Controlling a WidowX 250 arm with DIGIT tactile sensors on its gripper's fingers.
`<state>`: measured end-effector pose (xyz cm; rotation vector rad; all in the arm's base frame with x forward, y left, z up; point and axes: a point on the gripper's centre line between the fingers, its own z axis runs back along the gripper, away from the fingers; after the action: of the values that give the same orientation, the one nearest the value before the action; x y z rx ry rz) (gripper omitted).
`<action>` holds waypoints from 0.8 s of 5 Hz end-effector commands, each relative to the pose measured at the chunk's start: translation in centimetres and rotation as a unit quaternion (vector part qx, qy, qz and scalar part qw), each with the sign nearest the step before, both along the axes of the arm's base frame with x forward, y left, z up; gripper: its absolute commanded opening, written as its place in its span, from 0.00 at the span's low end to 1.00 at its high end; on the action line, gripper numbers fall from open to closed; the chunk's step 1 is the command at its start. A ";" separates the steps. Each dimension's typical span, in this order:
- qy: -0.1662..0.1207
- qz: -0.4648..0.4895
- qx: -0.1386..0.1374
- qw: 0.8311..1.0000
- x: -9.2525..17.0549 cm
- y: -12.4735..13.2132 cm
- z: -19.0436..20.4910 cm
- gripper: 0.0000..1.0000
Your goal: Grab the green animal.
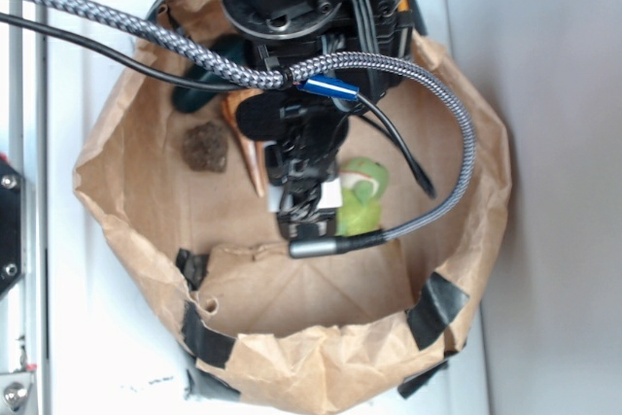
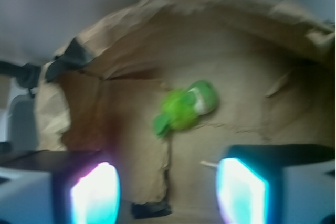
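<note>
Inside the paper bag (image 1: pixel 136 157), on its flat brown floor, the green animal (image 1: pixel 364 196) lay right of centre, untouched. From the exterior view the gripper (image 1: pixel 306 203) hung over the floor just beside the animal, on its left, with much of the arm and a braided cable (image 1: pixel 442 104) crossing in front. Whether the tool touched the animal could not be told from that view. The wrist view, though blurred, showed the two fingers (image 2: pixel 94 195) set wide apart at the bottom corners, with bare paper between them and nothing held. The animal (image 2: pixel 184 108) sat ahead of the gap, clear of both fingers. A rough brown rock (image 1: pixel 205 146) rested on the floor to the left, well apart from the animal. A dark green object (image 1: pixel 209 70) lay behind it, near the bag wall, partly hidden by the arm. Black tape (image 1: pixel 437 306) patched the rim.
</note>
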<state>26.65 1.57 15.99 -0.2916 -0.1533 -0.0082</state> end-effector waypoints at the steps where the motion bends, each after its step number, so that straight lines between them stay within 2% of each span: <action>1: 0.021 -0.027 0.063 0.997 0.5 -1.4 -6.1 1.00; 2: 0.018 -0.031 0.104 0.994 1.2 -2.9 -10.1 1.00; 3: 0.031 -0.013 0.113 0.993 2.8 -3.3 -12.1 1.00; 4: 0.029 -0.008 0.107 0.994 2.9 -4.1 -12.3 1.00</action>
<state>28.86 -2.16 2.38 -0.0763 -0.0434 -0.0105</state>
